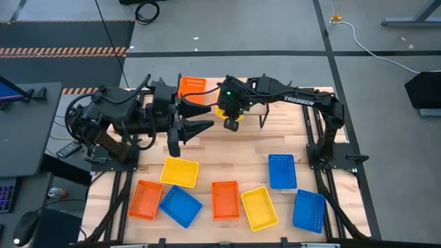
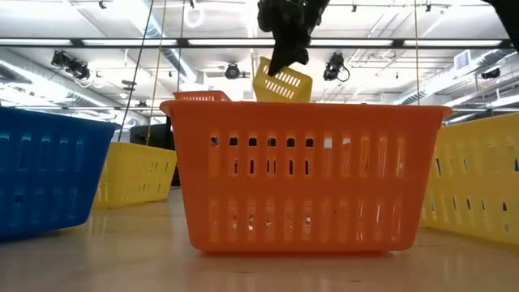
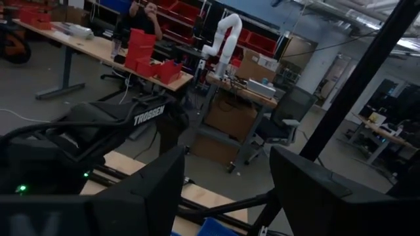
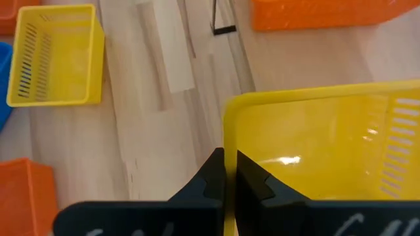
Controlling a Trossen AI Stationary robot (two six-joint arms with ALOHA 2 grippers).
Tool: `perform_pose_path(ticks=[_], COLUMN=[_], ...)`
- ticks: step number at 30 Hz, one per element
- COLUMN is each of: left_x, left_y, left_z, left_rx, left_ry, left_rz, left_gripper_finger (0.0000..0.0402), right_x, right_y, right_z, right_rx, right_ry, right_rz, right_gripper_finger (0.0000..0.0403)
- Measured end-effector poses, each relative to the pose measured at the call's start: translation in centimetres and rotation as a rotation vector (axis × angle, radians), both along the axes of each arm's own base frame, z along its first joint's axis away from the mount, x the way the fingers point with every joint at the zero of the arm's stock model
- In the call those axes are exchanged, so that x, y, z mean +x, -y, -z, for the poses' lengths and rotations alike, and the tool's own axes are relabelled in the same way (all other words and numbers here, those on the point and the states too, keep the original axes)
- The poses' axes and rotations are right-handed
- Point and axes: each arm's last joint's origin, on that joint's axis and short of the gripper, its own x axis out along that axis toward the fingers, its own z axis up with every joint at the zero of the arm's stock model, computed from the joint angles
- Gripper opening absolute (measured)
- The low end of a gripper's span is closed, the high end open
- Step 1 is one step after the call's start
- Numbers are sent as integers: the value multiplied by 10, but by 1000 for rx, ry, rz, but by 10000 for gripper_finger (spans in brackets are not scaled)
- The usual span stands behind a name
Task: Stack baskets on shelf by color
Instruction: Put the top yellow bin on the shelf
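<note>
Orange basket [image 2: 304, 174] fills the low view; right gripper [image 4: 230, 172] pinches a yellow basket [image 4: 321, 154] by its rim near the table's far edge, so level it over the shelf [image 1: 275, 110] beside the orange one [image 1: 192, 87] before release; left gripper [image 3: 226, 190] idles part open.

The word "TROSSEN" stands in white letters on the right arm [image 1: 301, 100], at about 1 o'clock from the table centre in the high view. The same word "TROSSEN" is readable on that dark arm [image 3: 148, 117] in the left wrist view. No other text can be read.
</note>
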Motion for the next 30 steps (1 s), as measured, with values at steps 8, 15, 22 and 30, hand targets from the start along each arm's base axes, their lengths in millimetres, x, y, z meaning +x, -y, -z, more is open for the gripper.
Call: perform_pose_path(ticks=[8, 15, 22, 30], left_x=[0, 0, 0, 0], left_y=[0, 0, 0, 0], left_z=[-2, -4, -4, -4], left_rx=[-7, -13, -20, -31], left_ry=[21, 38, 40, 41], left_rz=[0, 0, -6, -8], left_gripper_finger=[231, 231, 231, 231], right_x=[8, 14, 18, 25], right_y=[10, 23, 30, 32], right_z=[10, 14, 17, 25], right_rx=[-43, -66, -40, -46], right_ry=[-11, 35, 67, 63], right_rz=[-69, -57, -53, -65], right_gripper_finger=[15, 16, 16, 29])
